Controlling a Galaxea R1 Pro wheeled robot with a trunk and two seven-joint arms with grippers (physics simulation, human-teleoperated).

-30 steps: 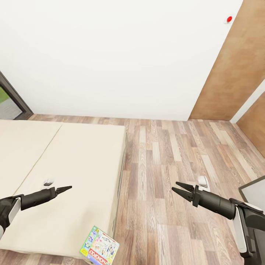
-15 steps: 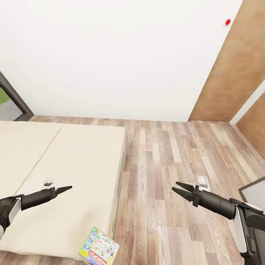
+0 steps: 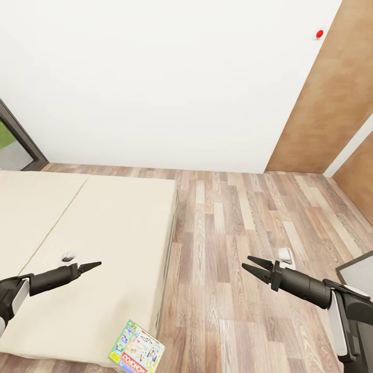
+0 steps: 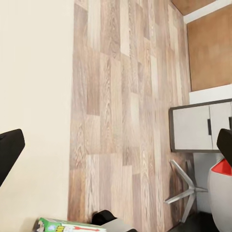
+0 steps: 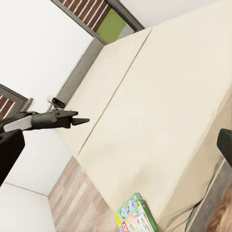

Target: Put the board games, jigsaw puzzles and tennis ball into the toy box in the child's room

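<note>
Head view, from left to right: the left claw hovers spread open and empty over the bed; below it a board game lies at the bed's near corner; the right claw hangs spread, empty, above the floor.

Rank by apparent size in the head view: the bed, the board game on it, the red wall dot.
1. The bed, largest by far.
2. The board game, cut off by the frame edge and nearest the camera, so flattered.
3. The red wall dot, smallest.
</note>
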